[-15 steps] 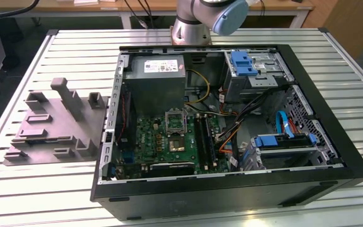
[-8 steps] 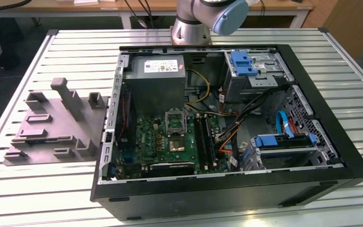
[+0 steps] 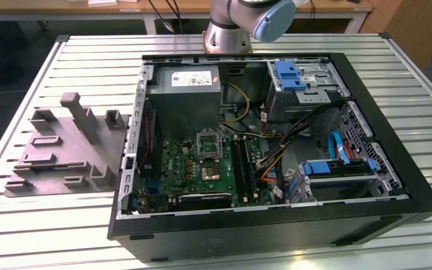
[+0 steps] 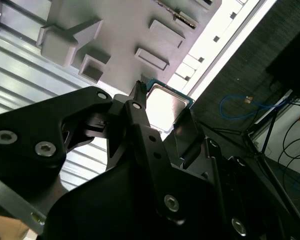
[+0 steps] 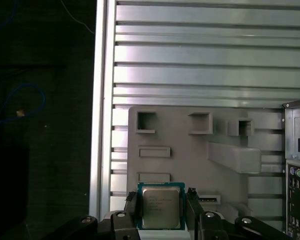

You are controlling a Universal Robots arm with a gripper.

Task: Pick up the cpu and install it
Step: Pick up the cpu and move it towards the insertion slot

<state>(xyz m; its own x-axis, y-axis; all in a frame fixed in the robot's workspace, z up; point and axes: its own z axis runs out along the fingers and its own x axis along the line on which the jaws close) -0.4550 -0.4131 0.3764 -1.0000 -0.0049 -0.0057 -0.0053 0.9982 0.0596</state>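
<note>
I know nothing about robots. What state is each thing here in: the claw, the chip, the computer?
gripper: shut on the chip, a finger on each side.
chip: held in the air over the tray.
computer case: lying on its side, open, insides showing.
tray: flat on the table beside the case.

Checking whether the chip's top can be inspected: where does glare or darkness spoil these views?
Second wrist view: glare bleaches the cpu, and the claw is a dark mass. First wrist view: the cpu is evenly lit; the floor beside the table is black.
</note>
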